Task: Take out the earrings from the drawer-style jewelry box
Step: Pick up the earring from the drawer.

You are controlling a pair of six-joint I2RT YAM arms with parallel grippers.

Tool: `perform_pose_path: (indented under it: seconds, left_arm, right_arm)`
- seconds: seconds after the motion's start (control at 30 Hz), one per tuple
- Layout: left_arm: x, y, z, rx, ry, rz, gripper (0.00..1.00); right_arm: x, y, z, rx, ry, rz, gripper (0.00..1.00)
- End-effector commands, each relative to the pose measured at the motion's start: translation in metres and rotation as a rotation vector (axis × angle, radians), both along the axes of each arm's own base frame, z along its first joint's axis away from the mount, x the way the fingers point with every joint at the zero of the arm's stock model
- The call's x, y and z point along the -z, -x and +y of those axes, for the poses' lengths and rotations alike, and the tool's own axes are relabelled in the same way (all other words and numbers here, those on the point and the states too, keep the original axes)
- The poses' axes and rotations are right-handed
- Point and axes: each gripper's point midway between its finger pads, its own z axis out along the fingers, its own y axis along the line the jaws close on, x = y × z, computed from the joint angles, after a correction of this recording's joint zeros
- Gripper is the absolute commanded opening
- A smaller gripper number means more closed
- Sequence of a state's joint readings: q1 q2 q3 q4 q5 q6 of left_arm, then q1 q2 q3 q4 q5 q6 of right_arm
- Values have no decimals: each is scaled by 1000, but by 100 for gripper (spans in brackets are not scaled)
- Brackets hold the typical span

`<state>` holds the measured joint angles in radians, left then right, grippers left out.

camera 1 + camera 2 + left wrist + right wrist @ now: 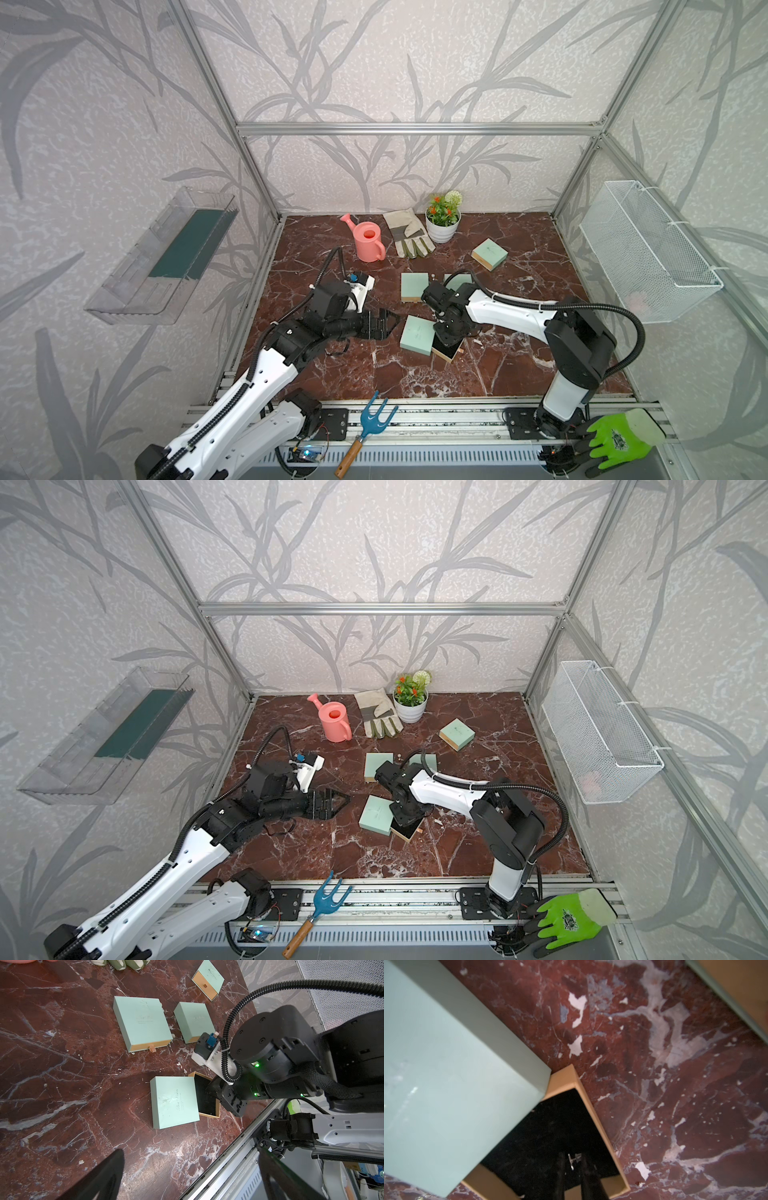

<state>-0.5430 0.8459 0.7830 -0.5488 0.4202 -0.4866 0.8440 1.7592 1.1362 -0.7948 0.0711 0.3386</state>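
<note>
- Right gripper (572, 1156) is lowered from above into the open drawer. Its two dark fingers (591, 1186) stand close together with a narrow gap. Whether they actually pinch anything cannot be told.
- Left gripper (384, 323) hangs with its jaws wide apart and empty over bare marble (332, 374), left of the box, and takes no part.
- Box (417, 334), mint green, lies near the middle of the table, on the near side.
- Drawer (564, 1078), tan with a black lining, is pulled out from the box's right-near side and is partly exposed.
- Earring (573, 1160), a tiny silvery piece, lies on the black lining directly between the right fingertips, toward the drawer's outer end. Its longer part appears to run roughly across the gap, but it is too small to be sure.
- Finding: the right arm is much the nearer and already straddles the piece. The left is well apart, with the box between.
- Judgement: the coming move needs no sideways reach, only a square pinch and a straight lift clear of the drawer wall. A piece this small could slip out.
</note>
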Motion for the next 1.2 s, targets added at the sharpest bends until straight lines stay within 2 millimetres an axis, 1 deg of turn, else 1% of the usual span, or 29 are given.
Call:
perform_pose_path:
  seconds: [0.0, 0.23, 0.5, 0.7, 0.83, 0.87, 1.17]
  left_arm:
    - [-11, -3, 1, 0, 2, -29, 99]
    - [-12, -2, 1, 0, 4, -29, 99]
    - [-11, -2, 1, 1, 3, -28, 99]
    - [-12, -2, 1, -1, 3, -31, 99]
    - [-11, -2, 1, -2, 1, -29, 99]
    - [-11, -2, 1, -3, 2, -29, 99]
    - [-11, -2, 2, -3, 1, -28, 99]
  right_arm:
    - [-3, 0, 0, -11, 19, 0, 16]
    - [-3, 0, -3, -8, 33, -8, 9]
    - [-9, -1, -4, -4, 33, -27, 0]
    - [-15, 0, -1, -1, 8, -28, 0]
    - [-21, -1, 2, 4, -11, -36, 0]
    - [-31, -3, 4, 6, -38, -56, 0]
    - [-54, -6, 10, 14, -99, -91, 0]
